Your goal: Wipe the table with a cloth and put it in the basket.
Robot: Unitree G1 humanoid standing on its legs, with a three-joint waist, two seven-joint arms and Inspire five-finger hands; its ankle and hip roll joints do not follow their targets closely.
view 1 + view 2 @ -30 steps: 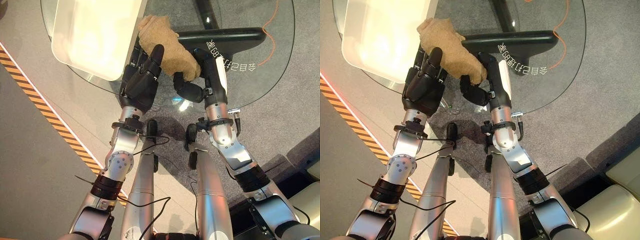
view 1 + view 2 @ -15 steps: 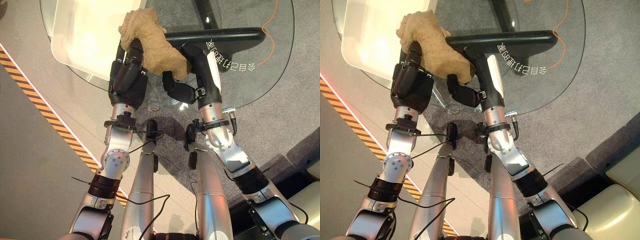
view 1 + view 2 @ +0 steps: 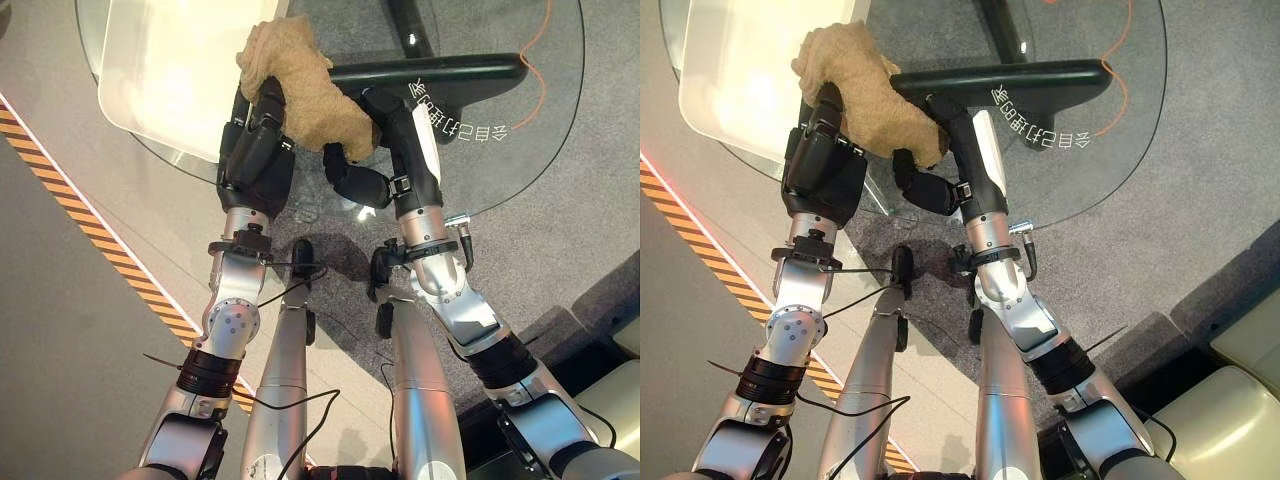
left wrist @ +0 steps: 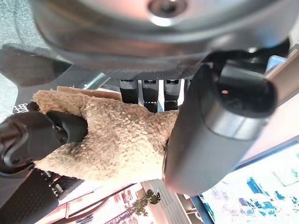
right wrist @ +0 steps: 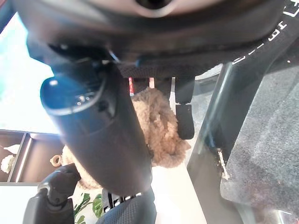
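The tan cloth (image 3: 303, 92) is held bunched above the round glass table (image 3: 520, 160), just beside the white basket (image 3: 180, 70) at the table's left edge. The left hand (image 3: 255, 150) grasps the cloth's left end, with fingers and thumb curled into the fabric. The right hand (image 3: 385, 150) grips the cloth's right end, its thumb pressed against the pile. A dark table base (image 3: 440, 75) shows through the glass beyond the cloth.
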